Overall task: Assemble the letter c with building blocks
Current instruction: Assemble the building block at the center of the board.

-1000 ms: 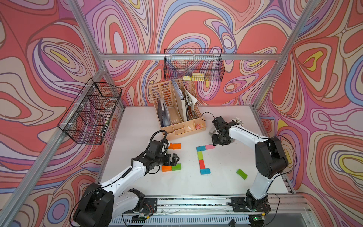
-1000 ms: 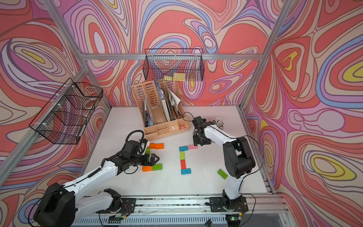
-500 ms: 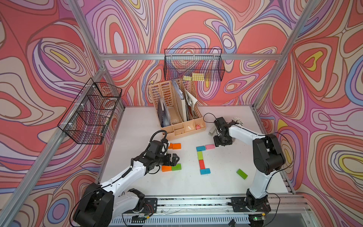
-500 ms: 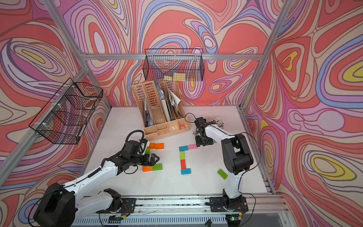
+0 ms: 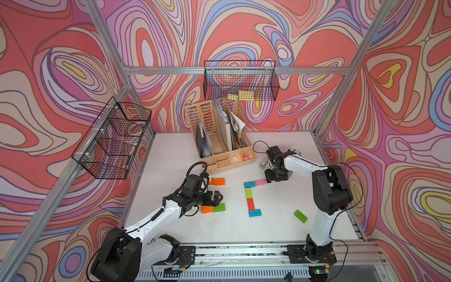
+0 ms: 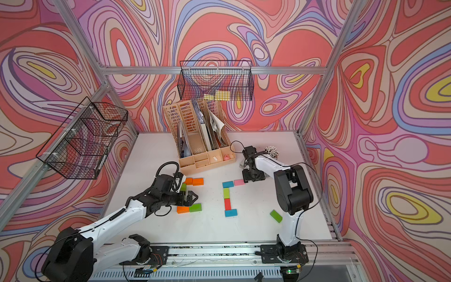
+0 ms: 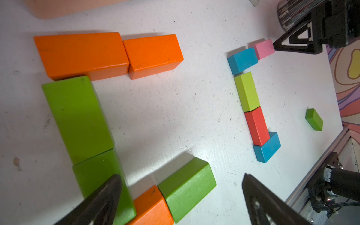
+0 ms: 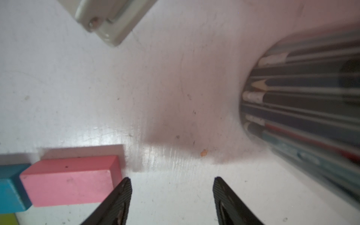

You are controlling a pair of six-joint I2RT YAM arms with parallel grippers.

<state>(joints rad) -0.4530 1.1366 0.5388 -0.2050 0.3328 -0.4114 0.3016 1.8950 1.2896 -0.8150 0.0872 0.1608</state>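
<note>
Right fingers (image 8: 121,196) are parted a fair bit with nothing between them, just bare surface (image 8: 175,97), and the pink block (image 8: 68,183) sits right off the outer side of one fingertip, so close I can't tell if they touch. My read: pink lies flat there as the end of a C's top arm, butted against a blue block (image 8: 11,191) further out on that same side. From that corner a lime block (image 5: 248,193) and a red block (image 5: 250,204) run as the spine to a second blue block (image 5: 255,213), so the bottom arm looks one piece short, and the loose green block (image 5: 300,216), well apart from the fingers back toward that arm's base, is probably the filler. Left fingers (image 7: 103,200) are spread wide, holding nothing, hovering over the bottom arm of a separate orange-and-green C (image 7: 78,116) that looks finished. Room-wise, the pencil cup (image 8: 303,109) is near the other right finger's outer side and the stapler (image 8: 109,23) lies ahead of the tips, so backing out seems safer than sweeping sideways. Plenty of open surface around the green one, though it's nearer the front edge than the rest.
</note>
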